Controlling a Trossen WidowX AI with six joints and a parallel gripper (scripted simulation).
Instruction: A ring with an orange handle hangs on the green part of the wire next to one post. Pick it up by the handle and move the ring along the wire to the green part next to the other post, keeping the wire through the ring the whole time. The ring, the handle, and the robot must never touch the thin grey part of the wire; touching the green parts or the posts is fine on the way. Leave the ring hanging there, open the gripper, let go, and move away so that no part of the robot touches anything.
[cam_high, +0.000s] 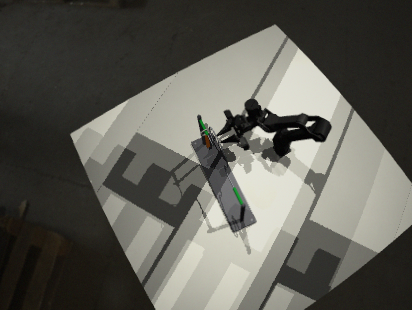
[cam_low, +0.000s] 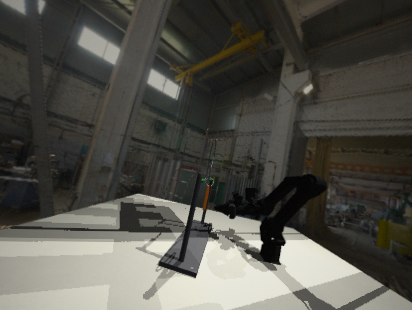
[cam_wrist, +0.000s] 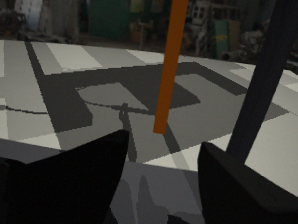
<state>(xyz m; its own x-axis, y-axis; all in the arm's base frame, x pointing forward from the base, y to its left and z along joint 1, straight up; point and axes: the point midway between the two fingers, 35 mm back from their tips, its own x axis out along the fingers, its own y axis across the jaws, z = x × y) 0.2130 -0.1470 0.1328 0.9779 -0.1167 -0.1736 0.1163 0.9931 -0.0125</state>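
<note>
The orange handle (cam_high: 208, 142) (cam_low: 205, 199) (cam_wrist: 169, 65) hangs down from the ring (cam_low: 210, 186). The ring is at the green part (cam_high: 202, 125) (cam_low: 203, 180) beside the post farther from the exterior camera. The other green part (cam_high: 238, 196) is by the other post (cam_high: 243, 213) (cam_low: 189, 225). The thin grey wire is faint and hard to follow. My gripper (cam_high: 220, 139) (cam_low: 223, 210) (cam_wrist: 164, 145) is partly open and empty. It points at the handle from the arm's side, with the handle's lower end ahead of the gap in the wrist view.
The grey base plate (cam_high: 216, 177) (cam_low: 182, 264) carries both posts. One dark post (cam_wrist: 265, 75) stands right of the handle in the wrist view, beyond the right finger. Shadows cross the pale table (cam_high: 165, 107) (cam_low: 65, 280).
</note>
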